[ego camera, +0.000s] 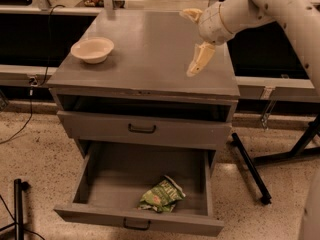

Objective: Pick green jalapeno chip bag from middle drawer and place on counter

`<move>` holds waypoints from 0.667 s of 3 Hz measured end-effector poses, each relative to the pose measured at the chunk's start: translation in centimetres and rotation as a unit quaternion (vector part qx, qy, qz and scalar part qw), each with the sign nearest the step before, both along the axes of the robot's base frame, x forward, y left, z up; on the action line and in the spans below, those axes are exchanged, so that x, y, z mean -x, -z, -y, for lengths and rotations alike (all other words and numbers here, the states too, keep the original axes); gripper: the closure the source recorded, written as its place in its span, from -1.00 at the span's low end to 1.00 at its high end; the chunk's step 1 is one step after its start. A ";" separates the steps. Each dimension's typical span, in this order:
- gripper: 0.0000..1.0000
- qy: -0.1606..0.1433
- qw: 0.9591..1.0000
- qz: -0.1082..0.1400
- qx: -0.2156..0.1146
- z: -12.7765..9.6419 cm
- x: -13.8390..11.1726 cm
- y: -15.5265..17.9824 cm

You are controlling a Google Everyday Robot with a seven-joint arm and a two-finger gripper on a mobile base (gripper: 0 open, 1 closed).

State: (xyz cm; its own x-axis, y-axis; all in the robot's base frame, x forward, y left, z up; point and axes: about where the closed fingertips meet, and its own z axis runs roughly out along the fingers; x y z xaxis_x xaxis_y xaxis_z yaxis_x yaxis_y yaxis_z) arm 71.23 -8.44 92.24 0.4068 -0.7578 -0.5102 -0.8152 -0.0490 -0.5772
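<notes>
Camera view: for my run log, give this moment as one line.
gripper: open, empty, over counter right side | green jalapeno chip bag: lying in open middle drawer | bowl: counter left | pick: not yet done

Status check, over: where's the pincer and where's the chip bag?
Pincer open and empty over the counter, right side. Green jalapeno chip bag lying in open middle drawer. Bowl at counter left, not obstructing.

It looks like a robotics test lab, not a home. A plain grey drawer cabinet (145, 129) stands alone on a speckled terrazzo floor (45, 154). A loose cable (30, 104) trails at its left, black stand legs (252, 171) splay at its right, and long low benches (280, 84) run behind it. The robot's gripper (196, 38) hangs above its right side, fingers spread.
</notes>
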 end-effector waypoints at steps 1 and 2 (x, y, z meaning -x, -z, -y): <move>-1.00 -0.057 0.993 0.029 0.103 -1.1 5.5 -2.0; -1.00 -0.071 0.988 0.032 0.134 -1.4 7.6 -2.7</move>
State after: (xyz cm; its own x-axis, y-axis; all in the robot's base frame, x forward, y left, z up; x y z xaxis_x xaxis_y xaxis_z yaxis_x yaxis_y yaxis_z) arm 63.64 -7.00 94.94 0.5438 -0.7948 -0.2694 -0.7516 -0.3183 -0.5778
